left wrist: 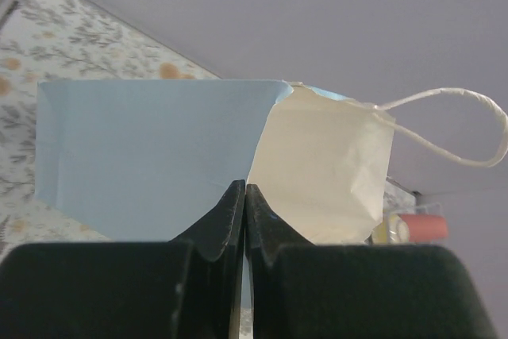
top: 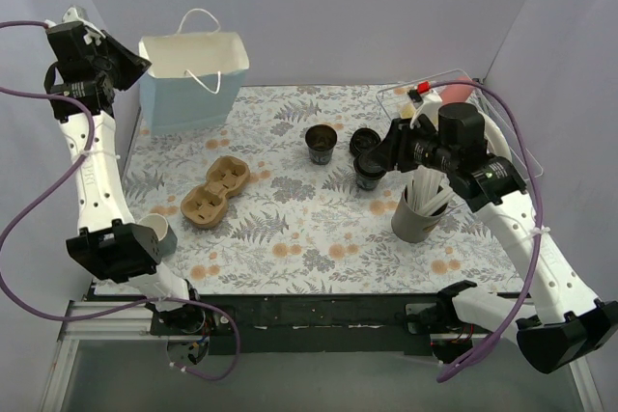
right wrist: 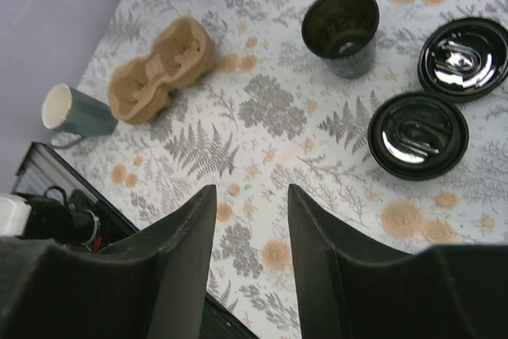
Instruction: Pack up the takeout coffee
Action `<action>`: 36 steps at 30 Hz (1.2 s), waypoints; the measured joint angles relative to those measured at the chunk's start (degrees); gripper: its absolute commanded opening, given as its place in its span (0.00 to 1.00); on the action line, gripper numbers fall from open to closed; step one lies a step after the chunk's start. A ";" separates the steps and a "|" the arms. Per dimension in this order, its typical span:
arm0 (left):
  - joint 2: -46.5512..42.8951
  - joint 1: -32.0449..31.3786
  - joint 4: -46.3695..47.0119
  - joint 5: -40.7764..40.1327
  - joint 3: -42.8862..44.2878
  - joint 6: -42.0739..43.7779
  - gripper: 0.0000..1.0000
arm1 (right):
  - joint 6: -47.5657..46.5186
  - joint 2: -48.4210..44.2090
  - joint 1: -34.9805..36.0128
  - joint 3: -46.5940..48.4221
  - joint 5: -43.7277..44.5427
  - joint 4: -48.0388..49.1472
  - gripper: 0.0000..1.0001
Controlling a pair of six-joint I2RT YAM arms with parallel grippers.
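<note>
Stock: takeout coffee, small black paper cups, standing mid-counter on the floral-patterned counter (top: 290,238).
- One open black paper cup (top: 321,142) is sitting lidless. Two round black lids (right wrist: 417,134) are lying just beside it. The nearer one is topping a cup; whether the farther one is on a cup cannot be told.
- Brown moulded-pulp two-cup carrier (top: 214,190) is lying well apart to the left, its wells unfilled, so packing is judged barely begun.
- Right hand (right wrist: 251,190) is hovering above the cups, released and grasping nothing, probably lining up a pick.
- Left hand (left wrist: 244,188) is raised at the pale blue paper bag with white string handles (top: 188,98). It is clenched and is nipping the bag's edge.
- Grey cylindrical holder of white utensils (top: 417,217) is standing just beside the right arm and is likely crowding its reach.
- Grey-green mug (top: 159,233) is standing upright near the carrier.
</note>
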 measured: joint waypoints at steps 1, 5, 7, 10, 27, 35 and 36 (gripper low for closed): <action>-0.70 -0.79 0.33 0.83 -0.11 -0.50 0.00 | 0.59 0.20 0.00 0.37 0.04 0.79 0.52; -4.61 -7.56 2.32 3.74 -0.68 -3.06 0.00 | 4.94 1.81 0.00 2.58 -0.02 5.51 0.53; -6.54 -11.47 3.13 5.27 -0.87 -4.48 0.00 | 6.45 3.10 0.02 4.57 0.09 6.25 0.54; -9.35 -16.46 4.07 7.72 -1.88 -6.60 0.00 | 7.98 3.19 0.02 5.68 1.33 7.56 0.55; -40.15 -27.69 7.50 10.93 -46.36 -22.73 0.00 | 8.98 -13.53 0.00 3.69 8.61 2.67 0.56; -43.10 -28.50 8.09 10.60 -56.92 -25.24 0.00 | 8.85 -13.20 0.00 -1.73 7.34 -0.81 0.56; -43.17 -28.68 8.15 10.62 -57.61 -25.51 0.00 | 8.79 -12.76 0.00 -2.45 6.97 -1.18 0.56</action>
